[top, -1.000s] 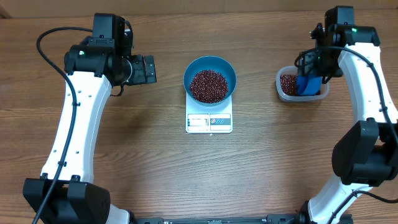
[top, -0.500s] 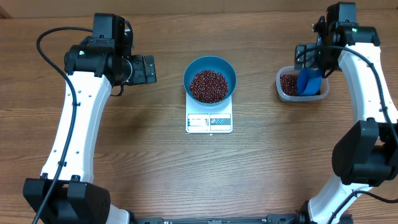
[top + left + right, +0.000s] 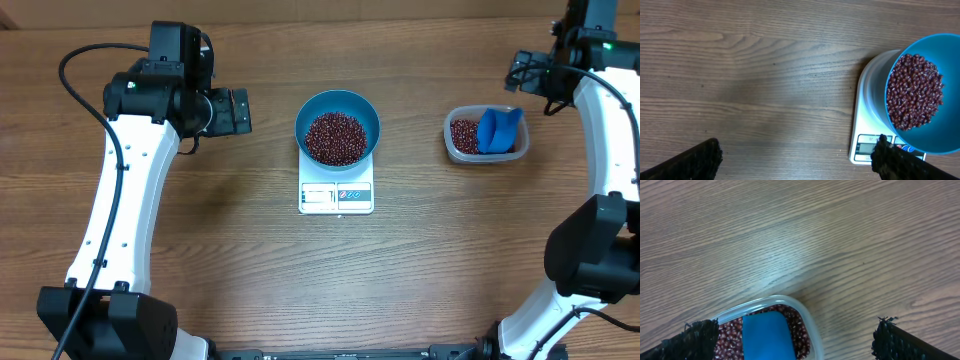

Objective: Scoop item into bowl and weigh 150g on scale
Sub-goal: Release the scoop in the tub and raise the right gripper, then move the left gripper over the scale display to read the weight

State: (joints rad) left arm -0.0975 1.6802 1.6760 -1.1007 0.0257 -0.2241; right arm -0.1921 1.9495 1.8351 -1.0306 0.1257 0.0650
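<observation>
My left gripper (image 3: 795, 152) was wide open and held nothing. It hung over the table (image 3: 200, 250), to the left of the white scale (image 3: 336, 197). The beans (image 3: 335, 138) sat in a heap in the blue bowl (image 3: 370, 115), and the bowl stood on the scale. My right gripper (image 3: 795, 330) was open and empty too, above one corner of the clear tub (image 3: 452, 148). The blue scoop (image 3: 498, 130) lay in the tub on more beans.

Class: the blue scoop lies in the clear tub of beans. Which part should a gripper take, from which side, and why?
Take the scoop by its upper end, which seems to lean on the tub's far right rim; come from above, since walls and beans surround the rest.
</observation>
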